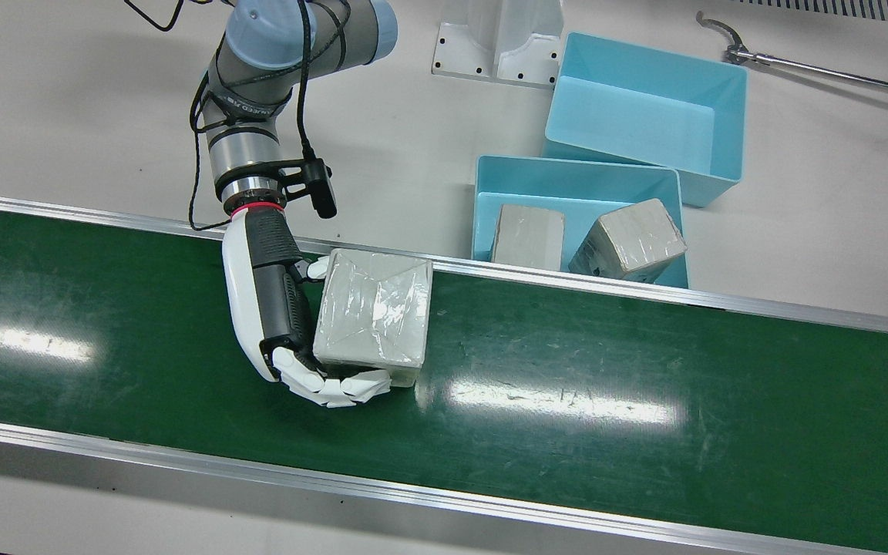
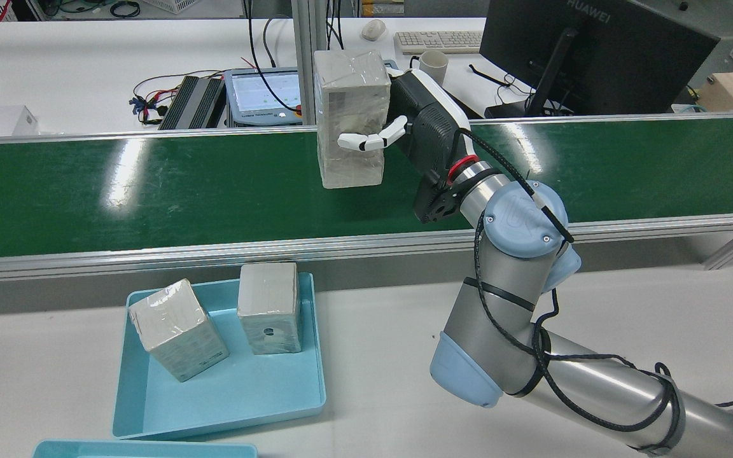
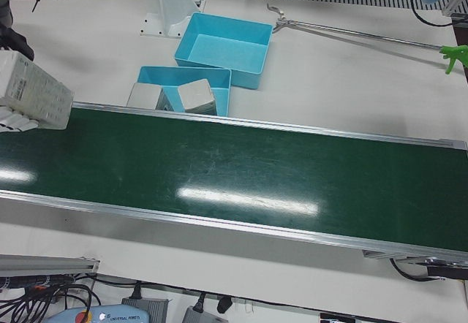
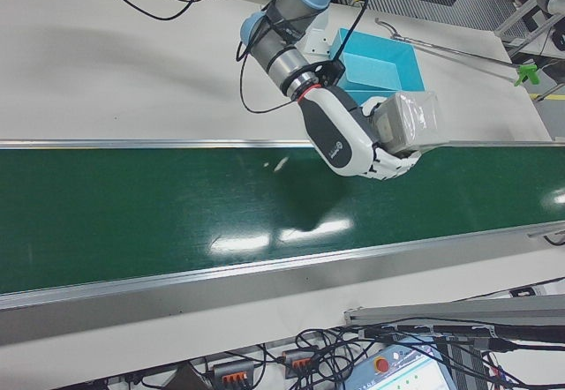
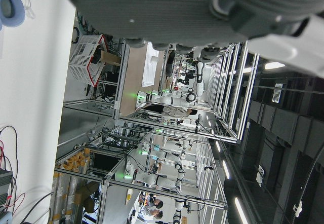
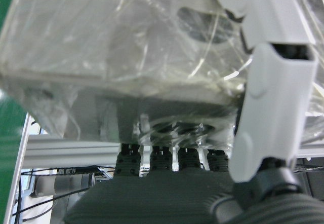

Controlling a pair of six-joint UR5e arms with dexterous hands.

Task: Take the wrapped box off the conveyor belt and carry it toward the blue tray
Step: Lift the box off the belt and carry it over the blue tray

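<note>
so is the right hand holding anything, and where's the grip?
Yes: the right hand holds the wrapped box by opposite sides, fingers curled around one side, lifted above the conveyor belt.

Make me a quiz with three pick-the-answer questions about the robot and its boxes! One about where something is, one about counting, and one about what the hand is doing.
1. Where is the near tray?
A. on the belt
B. on the table beside the belt
C. in the hand

2. How many boxes sit in that tray?
A. none
B. two
C. four

3. What is the right hand doing?
A. gripping the box
B. hanging open
C. resting in a tray

Answers:
1 B, the tray stands on the white table, off the belt.
2 B, two wrapped boxes show inside it.
3 A, its fingers wrap the box, held above the belt.
</note>
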